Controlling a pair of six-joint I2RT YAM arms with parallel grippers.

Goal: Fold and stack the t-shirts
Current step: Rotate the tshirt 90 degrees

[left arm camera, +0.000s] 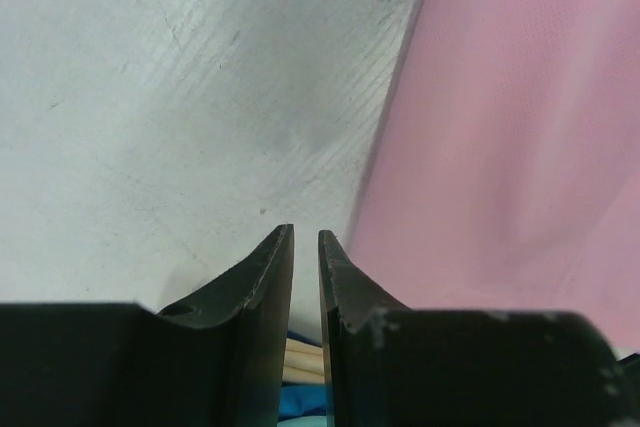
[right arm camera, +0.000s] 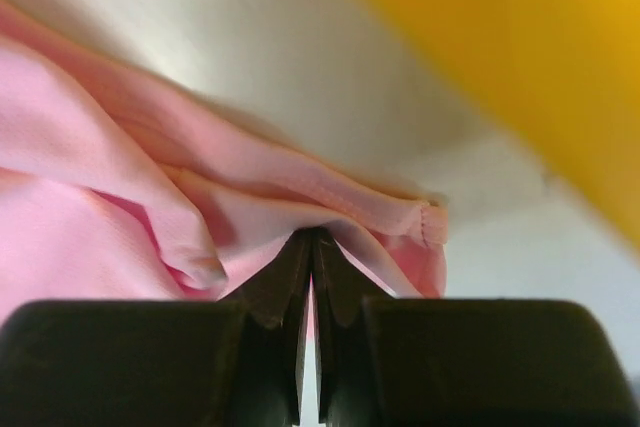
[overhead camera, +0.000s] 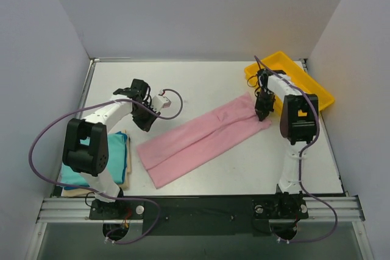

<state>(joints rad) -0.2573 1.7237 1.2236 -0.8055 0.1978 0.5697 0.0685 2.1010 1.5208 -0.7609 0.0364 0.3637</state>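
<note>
A light pink t-shirt (overhead camera: 201, 138) lies folded into a long strip running diagonally across the table. My right gripper (overhead camera: 263, 114) is shut on its far right end, next to the tray. In the right wrist view the fingertips (right arm camera: 312, 235) pinch bunched pink cloth (right arm camera: 90, 147). My left gripper (overhead camera: 146, 127) hangs by the strip's upper left edge. Its jaws (left arm camera: 305, 235) stand a narrow gap apart with nothing between them, over bare table, with pink cloth (left arm camera: 520, 127) to their right. A teal t-shirt (overhead camera: 119, 149) lies folded on a cream one (overhead camera: 127, 165) at the left, partly hidden by the left arm.
A yellow plastic tray (overhead camera: 320, 92) sits at the back right corner, just behind the right gripper, and fills the upper right of the right wrist view (right arm camera: 520, 47). White walls close in the table on three sides. The arm bases stand along the near edge.
</note>
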